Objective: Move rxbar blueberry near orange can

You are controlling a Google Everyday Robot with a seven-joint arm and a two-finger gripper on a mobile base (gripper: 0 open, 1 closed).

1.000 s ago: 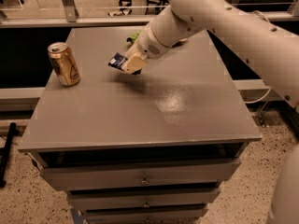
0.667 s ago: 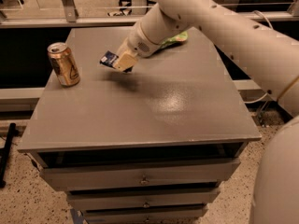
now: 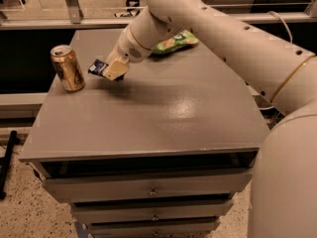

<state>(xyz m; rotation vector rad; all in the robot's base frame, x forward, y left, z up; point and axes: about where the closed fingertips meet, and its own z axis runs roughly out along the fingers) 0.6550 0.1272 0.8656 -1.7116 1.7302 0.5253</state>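
state: my gripper (image 3: 111, 71) is letting go of the rxbar blueberry (image 3: 97, 67) low over the table (image 3: 163, 118), near the orange can (image 3: 68, 68) | risk: going further left could topple the can, or the bar could slip

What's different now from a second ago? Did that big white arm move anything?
The end effector, gripping the rxbar blueberry, has carried it leftward over the table, closer to the orange can. The bar is now being let go. The can and the green chip bag stayed where they were.
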